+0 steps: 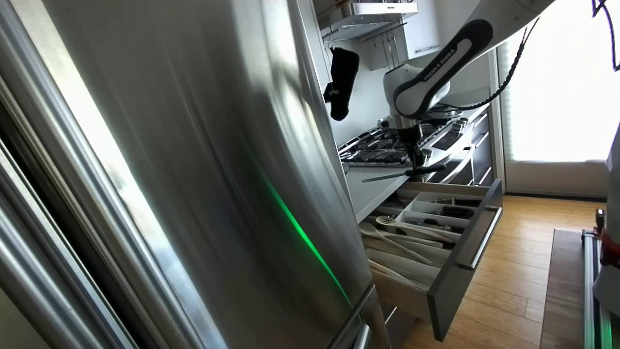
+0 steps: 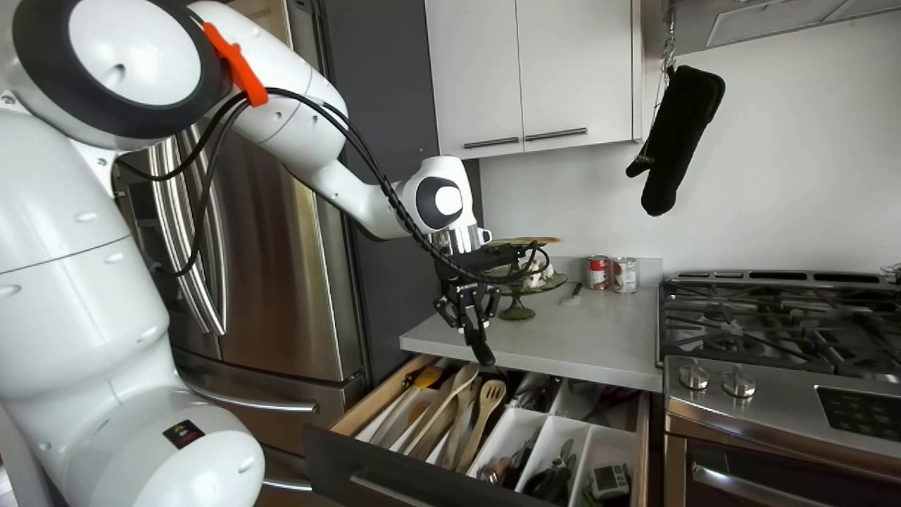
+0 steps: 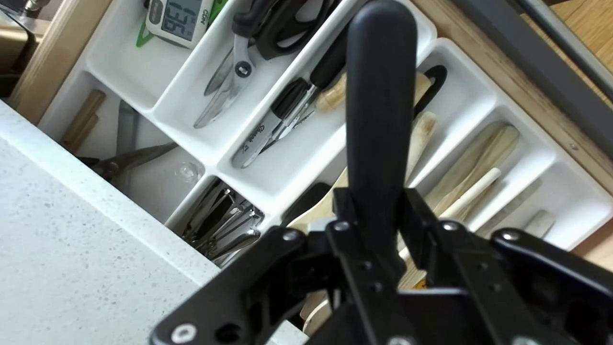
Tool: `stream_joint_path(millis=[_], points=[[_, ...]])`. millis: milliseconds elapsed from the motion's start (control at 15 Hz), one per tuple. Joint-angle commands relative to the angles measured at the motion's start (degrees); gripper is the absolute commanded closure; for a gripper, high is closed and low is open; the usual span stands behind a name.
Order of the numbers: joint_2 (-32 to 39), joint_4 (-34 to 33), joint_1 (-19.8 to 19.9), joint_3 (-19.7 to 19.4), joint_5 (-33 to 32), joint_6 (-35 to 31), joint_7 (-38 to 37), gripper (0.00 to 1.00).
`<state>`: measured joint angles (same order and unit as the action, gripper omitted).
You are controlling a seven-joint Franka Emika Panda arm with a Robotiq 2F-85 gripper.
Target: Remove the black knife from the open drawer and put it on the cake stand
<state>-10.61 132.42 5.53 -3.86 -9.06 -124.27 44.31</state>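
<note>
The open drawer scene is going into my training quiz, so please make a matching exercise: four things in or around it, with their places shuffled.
1. black-handled knife
2. cake stand
3. oven mitt
4. white digital gadget

A. hanging, with the white wall behind it
B. inside the open drawer
C. held in the gripper
D. standing on the countertop

Pairs: 1-C; 2-D; 3-A; 4-B

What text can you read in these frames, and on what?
"FRANKA EMIKA": robot arm.
"CDN": timer.
"Sharpie": marker, slightly blurred.
Timer display: digits show, can't be sure which.
Too small or blurred: lettering on cans, gripper, range hood, and dark sticker low on the arm.
</note>
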Motion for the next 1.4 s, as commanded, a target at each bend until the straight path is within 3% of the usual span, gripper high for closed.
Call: stream_joint_path(millis=[0,67,133,800,1333], points=[[0.03,-0.05,-1.08,-1.02,-0.23,0.12,-0.20,0.71],[0.05,-0.03,-1.08,-1.02,-0.23,0.10,-0.21,0.71],[0.58,-0.81,-0.91,-1.08,-0.95,-0.11,0.01,0.93],[12.60,-20.77,-3.98,3.37,-13.47,-2.69,-11.39,0.93],[23.11,-32.04,-7.90,4.50,-25.97,-4.02,-24.58,0.93]])
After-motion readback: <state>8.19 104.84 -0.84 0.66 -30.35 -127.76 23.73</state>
